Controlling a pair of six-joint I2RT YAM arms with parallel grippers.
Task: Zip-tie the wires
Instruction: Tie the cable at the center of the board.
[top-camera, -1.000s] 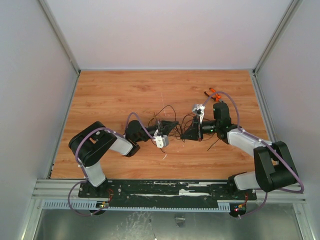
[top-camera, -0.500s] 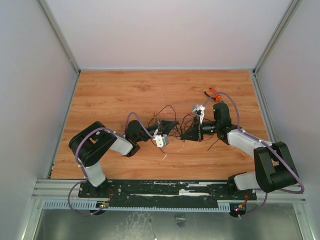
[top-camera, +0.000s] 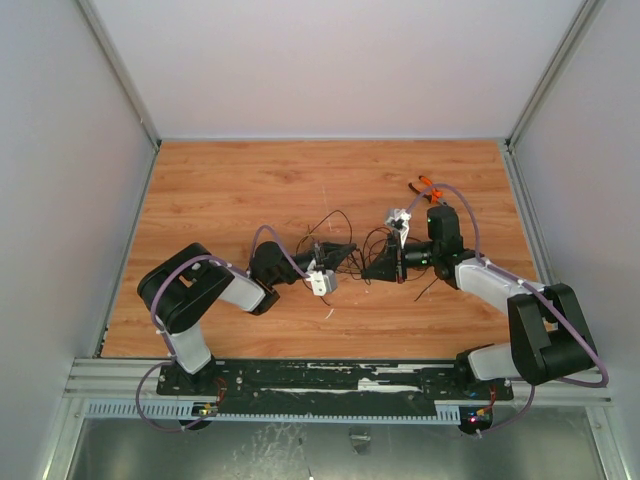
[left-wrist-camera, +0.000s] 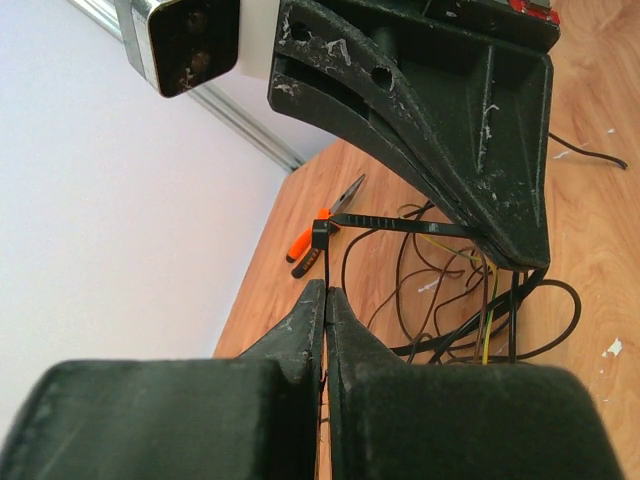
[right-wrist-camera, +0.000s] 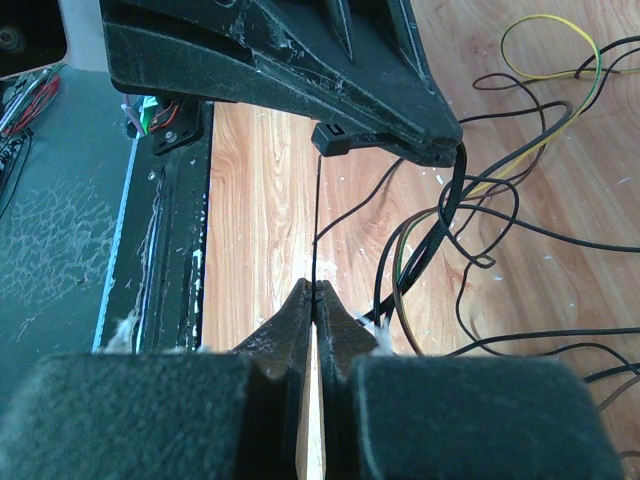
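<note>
Nothing that we can see has moved since a second ago; both arms keep their pose.

Top view: the left hand (top-camera: 346, 250) and right hand (top-camera: 370, 270) meet nearly tip to tip at mid-counter (top-camera: 230, 190). The wires (top-camera: 340, 213) lie as a loose dark tangle under and beside them. The orange-handled pliers (top-camera: 428, 187) lie behind the right arm, apart from the tangle.

Left wrist view: we note the left hand's jaws pressed together on the zip tie (left-wrist-camera: 320, 236), just below its square head. The strap runs sideways from the head to the right hand's tip. The wires loop on the counter beneath.

Right wrist view: the right hand's jaws are closed on the zip tie's thin tail, which rises to the head under the left hand. We cannot tell whether the strap encircles the wires.
</note>
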